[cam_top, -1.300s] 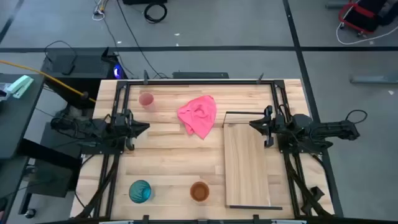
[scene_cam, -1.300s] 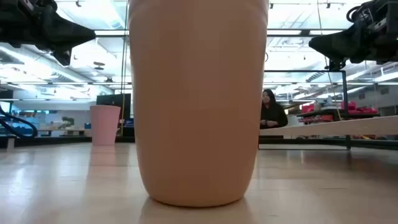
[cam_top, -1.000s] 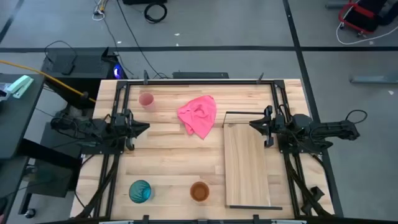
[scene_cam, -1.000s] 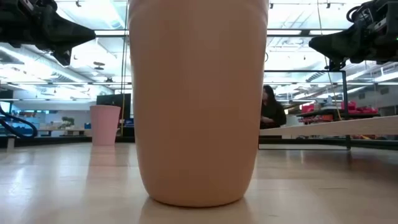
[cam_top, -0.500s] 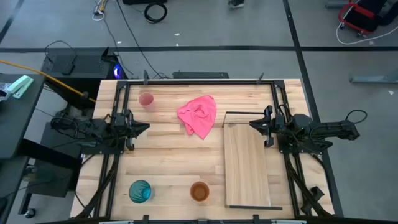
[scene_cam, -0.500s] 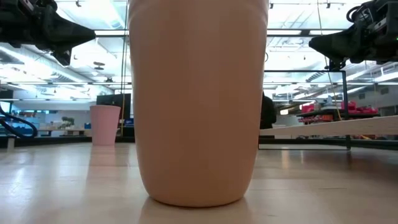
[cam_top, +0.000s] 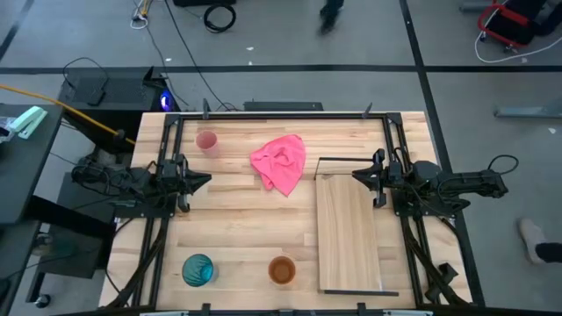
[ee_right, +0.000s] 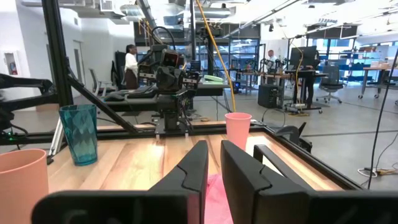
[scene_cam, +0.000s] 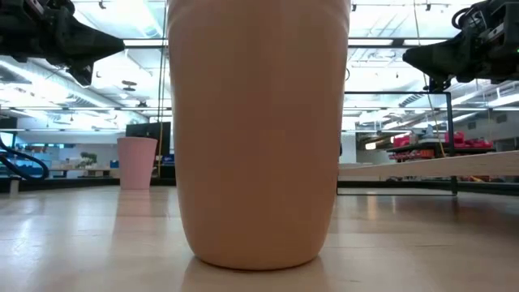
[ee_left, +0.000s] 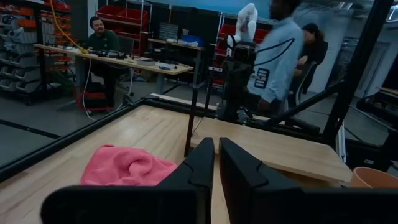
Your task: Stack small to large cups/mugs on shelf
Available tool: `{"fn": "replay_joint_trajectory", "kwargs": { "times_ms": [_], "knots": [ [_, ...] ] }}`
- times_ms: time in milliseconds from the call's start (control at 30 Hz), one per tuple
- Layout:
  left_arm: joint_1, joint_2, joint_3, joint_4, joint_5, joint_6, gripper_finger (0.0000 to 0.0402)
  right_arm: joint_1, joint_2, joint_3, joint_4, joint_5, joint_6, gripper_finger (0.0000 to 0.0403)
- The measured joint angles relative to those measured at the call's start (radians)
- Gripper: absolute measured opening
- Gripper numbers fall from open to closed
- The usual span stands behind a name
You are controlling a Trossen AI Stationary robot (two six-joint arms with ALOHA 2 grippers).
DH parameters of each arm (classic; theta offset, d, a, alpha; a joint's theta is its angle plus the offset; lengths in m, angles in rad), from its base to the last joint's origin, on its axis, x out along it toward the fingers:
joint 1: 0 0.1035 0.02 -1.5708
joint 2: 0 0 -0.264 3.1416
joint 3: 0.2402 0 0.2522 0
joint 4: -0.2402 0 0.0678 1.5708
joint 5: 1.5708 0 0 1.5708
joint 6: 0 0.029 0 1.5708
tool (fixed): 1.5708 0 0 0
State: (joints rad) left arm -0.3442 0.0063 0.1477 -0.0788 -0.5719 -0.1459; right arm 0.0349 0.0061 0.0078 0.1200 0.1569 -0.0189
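Observation:
The small pink cup (cam_top: 206, 140) stands upright at the far left of the table. The teal-blue cup (cam_top: 198, 269) and the orange-brown cup (cam_top: 282, 270) stand upright near the front edge. The orange-brown cup fills the low view (scene_cam: 259, 130). The pale shelf board (cam_top: 348, 233) lies on the right half, with thin black wire frame (cam_top: 329, 162) at its far end. My left gripper (cam_top: 204, 180) hovers shut and empty at the left. My right gripper (cam_top: 358, 175) hovers slightly open and empty above the shelf's far end. Both are raised above the table.
A crumpled pink cloth (cam_top: 281, 164) lies between the pink cup and the shelf. Black frame bars (cam_top: 167, 175) run along the table's left, right and far sides. People move about in the room beyond the table (ee_left: 273, 56).

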Motion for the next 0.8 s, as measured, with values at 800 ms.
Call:
{"fn": "replay_joint_trajectory", "kwargs": {
  "times_ms": [800],
  "knots": [
    [0.0,0.0,0.0,0.005,0.0,0.0,0.0036,0.0,0.0,0.0,0.001,0.0,0.001,0.0052]
  ]
}}
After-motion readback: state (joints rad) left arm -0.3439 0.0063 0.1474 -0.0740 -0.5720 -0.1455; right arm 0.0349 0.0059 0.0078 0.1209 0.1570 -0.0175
